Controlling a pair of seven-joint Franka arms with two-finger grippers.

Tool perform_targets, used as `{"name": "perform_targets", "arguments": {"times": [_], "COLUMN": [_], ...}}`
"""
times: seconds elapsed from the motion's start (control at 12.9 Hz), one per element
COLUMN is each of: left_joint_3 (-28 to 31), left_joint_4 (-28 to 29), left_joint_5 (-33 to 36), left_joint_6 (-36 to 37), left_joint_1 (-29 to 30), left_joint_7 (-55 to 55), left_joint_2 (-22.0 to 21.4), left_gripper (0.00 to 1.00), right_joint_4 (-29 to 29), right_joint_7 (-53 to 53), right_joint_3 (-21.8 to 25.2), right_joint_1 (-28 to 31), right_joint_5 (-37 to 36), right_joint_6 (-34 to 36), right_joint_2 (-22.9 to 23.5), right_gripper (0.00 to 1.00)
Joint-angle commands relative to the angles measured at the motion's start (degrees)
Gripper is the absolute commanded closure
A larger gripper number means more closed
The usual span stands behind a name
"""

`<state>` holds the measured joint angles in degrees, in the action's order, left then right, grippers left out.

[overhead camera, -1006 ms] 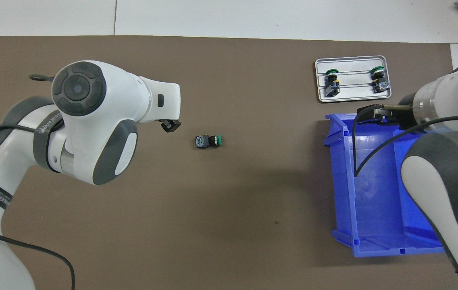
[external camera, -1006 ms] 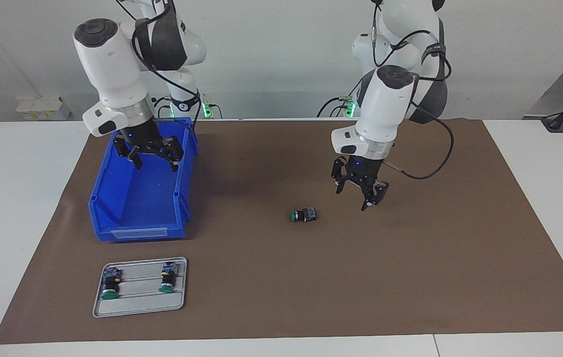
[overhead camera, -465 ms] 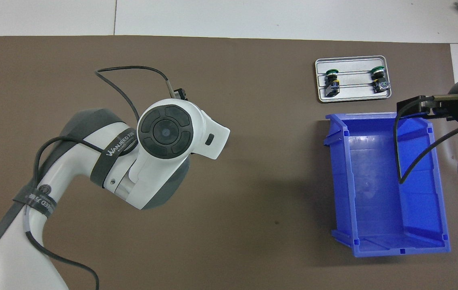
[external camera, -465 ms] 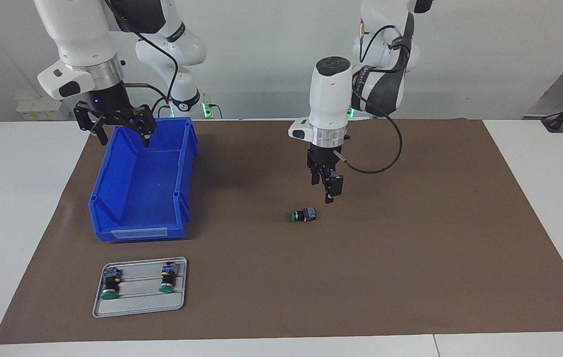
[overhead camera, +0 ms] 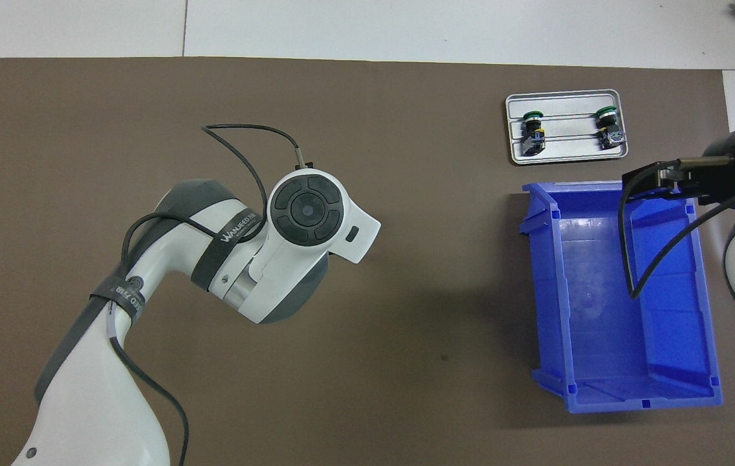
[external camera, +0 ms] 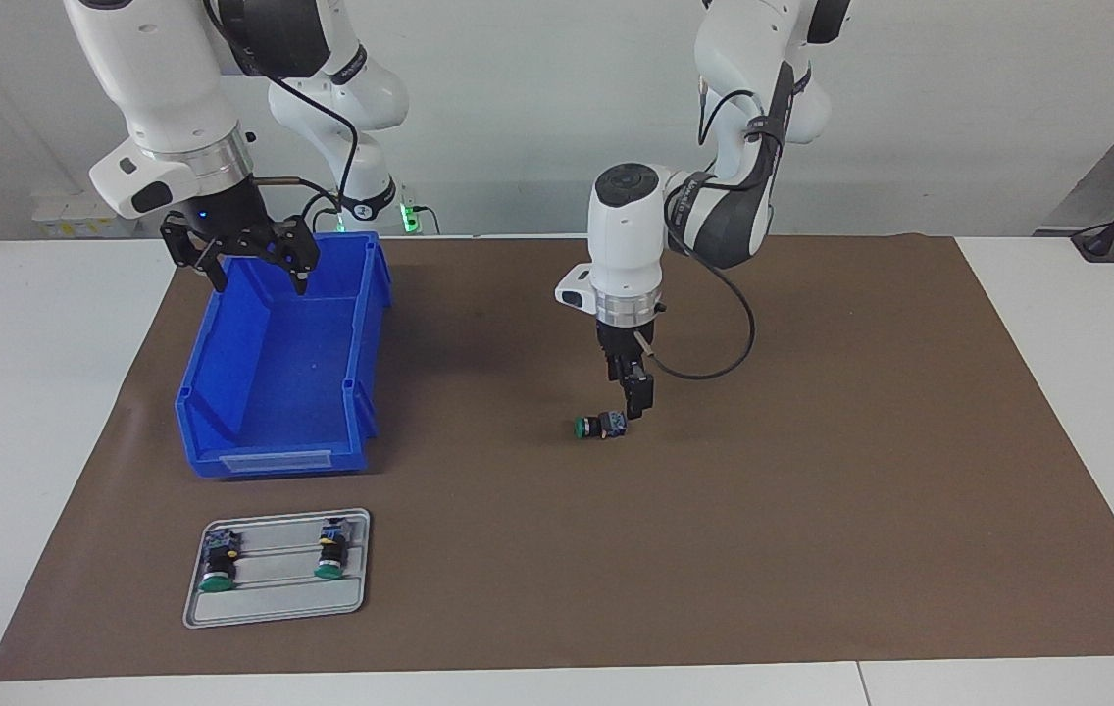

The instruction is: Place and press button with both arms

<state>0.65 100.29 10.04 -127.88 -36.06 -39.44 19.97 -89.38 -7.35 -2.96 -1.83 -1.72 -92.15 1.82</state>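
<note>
In the facing view, going from the left of the frame: the right pincer (external camera: pixel 256 267) hangs in the upper left over the end of the blue bin (external camera: pixel 278 368) that lies closest to the robots, its fingers spread open and holding nothing. The bin sits on the brown mat (external camera: pixel 812 510) that covers the worktop (external camera: pixel 18 392). At the lower left of the frame a grey tray (external camera: pixel 278 608) lies on the mat, carrying two green-capped buttons: one (external camera: pixel 219 566) toward the frame's left edge and one (external camera: pixel 330 549) beside it.

Near the middle of the frame the button (external camera: pixel 600 426) lies on its side on the mat, green cap pointing toward the bin and blue-grey base toward the left pincer (external camera: pixel 637 395). That pincer points straight down, directly above the button's base end, but whether its tip touches the base or how far it is from it cannot be made out from this angle. It is seen edge-on, so I cannot tell from its look how far apart the fingers stand, and it grips nothing.

In the overhead view the left arm's wrist covers the button and the pincer completely; the bin (overhead camera: pixel 600 388) is at the right of the frame with the tray (overhead camera: pixel 565 157) above it.
</note>
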Motion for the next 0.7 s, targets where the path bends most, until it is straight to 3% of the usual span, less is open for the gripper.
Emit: {"name": "perform_targets", "arguments": {"times": [0.0, 0.31, 0.62], "left_joint_3": [0.49, 0.05, -0.12], "left_joint_4": [0.43, 6.23, 6.85], "left_joint_5": [-2.13, -2.31, -9.33], "left_joint_6": [-2.73, -9.93, -10.99], "left_joint_1": [-1.12, -1.82, -2.44], "left_joint_7": [-1.95, -2.04, -1.6], "left_joint_2": [1.12, 1.12, 1.03], "left_gripper": [0.16, 0.17, 0.17], "right_joint_4": [-4.22, -4.23, -4.58], "right_joint_7": [0.58, -2.82, -4.51], "right_joint_3": [-0.55, -0.55, -0.55], "right_joint_1": [0.68, 0.6, 0.33], "right_joint_5": [1.63, 1.63, 1.55], "right_joint_6": [0.39, 0.39, 2.14], "right_joint_2": [-2.78, -2.78, -3.22], "right_gripper": [0.0, 0.0, 0.0]}}
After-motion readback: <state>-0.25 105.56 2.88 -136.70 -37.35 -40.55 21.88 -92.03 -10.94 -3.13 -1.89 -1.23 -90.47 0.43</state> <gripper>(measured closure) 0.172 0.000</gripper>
